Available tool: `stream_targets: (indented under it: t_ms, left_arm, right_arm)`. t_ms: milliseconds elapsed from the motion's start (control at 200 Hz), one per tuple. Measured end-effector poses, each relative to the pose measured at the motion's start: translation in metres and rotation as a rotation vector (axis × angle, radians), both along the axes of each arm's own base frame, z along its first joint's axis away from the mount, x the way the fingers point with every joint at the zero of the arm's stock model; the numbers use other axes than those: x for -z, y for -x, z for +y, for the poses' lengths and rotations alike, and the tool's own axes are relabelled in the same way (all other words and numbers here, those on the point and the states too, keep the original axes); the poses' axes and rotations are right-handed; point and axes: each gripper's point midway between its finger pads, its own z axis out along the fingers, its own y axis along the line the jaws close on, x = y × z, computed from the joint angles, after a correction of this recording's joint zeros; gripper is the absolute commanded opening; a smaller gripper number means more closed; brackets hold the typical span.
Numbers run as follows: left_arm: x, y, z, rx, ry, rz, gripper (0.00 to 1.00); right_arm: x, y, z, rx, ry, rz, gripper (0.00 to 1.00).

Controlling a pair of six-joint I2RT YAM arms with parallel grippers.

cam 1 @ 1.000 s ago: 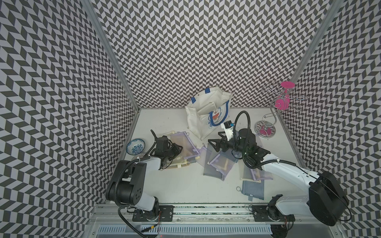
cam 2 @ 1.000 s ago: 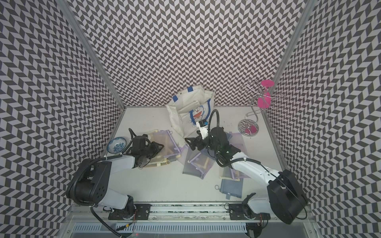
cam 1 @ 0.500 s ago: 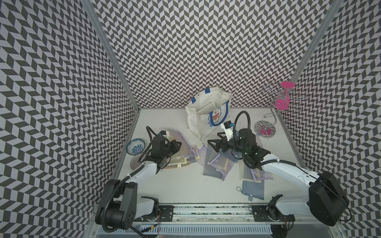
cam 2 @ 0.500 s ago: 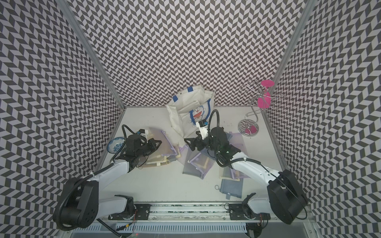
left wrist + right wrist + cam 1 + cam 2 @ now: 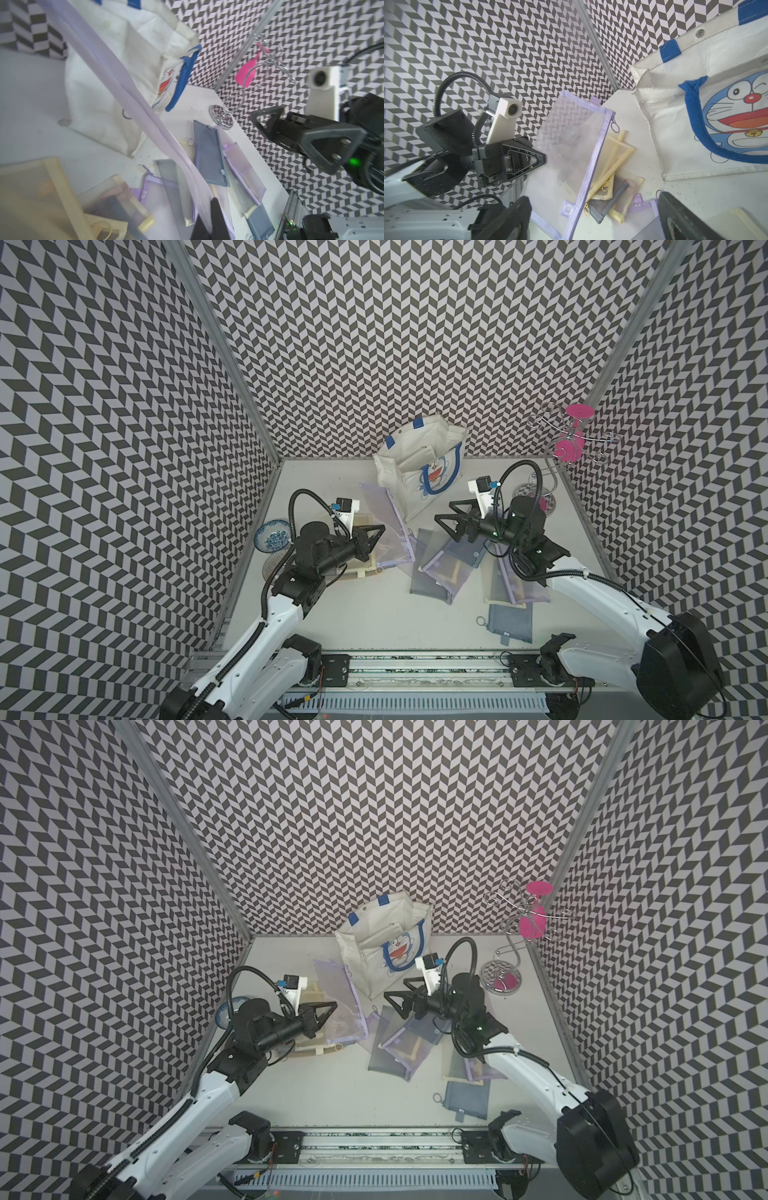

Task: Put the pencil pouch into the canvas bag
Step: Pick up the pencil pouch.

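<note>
Left jaws tight on pencil pouch (image 5: 386, 522), right jaws wide, empty; canvas bag (image 5: 409, 485) beside, loose pouches (image 5: 440, 568) around.

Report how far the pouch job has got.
Done: the left fingers are shut on a purple mesh pouch, which stands raised on edge. In hand: it is beside the bag, not over it. Left: carry it over the open mouth and release. The right fingers are open and empty.

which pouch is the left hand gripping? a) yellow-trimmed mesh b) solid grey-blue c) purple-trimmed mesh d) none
c: the left hand is shut on the purple-trimmed mesh pouch, pinching its side away from the canvas bag.
</note>
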Motion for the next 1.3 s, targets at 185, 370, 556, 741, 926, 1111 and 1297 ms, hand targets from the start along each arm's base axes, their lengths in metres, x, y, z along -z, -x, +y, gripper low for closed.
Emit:
stream_targets:
  t_ms: [185,370,556,741,926,1111,1297]
  left_arm:
    - [-0.024,0.033,-0.019,0.16,0.001,-0.136,0.0]
    - [-0.061,0.067,-0.041,0.32,0.015,-0.311,0.0]
    - [-0.085,0.077,-0.048,0.396,0.044,-0.425,0.0]
    - [-0.091,0.085,-0.05,0.444,0.047,-0.475,0.0]
    - [-0.114,0.096,-0.05,0.482,0.049,-0.562,0.0]
    - [-0.122,0.105,-0.057,0.554,0.057,-0.591,0.0]
    - [-0.112,0.111,-0.069,0.627,0.055,-0.571,0.0]
  right_arm:
    - [-0.011,0.009,-0.009,-0.041,-0.059,0.017,0.96]
    - [-0.033,0.023,-0.014,-0.112,-0.132,0.0,0.97]
    - [-0.044,0.033,-0.017,-0.166,-0.178,-0.003,0.97]
    - [-0.045,0.039,-0.023,-0.206,-0.221,0.016,0.98]
    - [-0.053,0.05,-0.024,-0.258,-0.266,0.018,0.99]
    - [-0.06,0.061,-0.023,-0.329,-0.316,0.01,0.98]
    - [-0.06,0.065,-0.021,-0.377,-0.345,0.029,0.97]
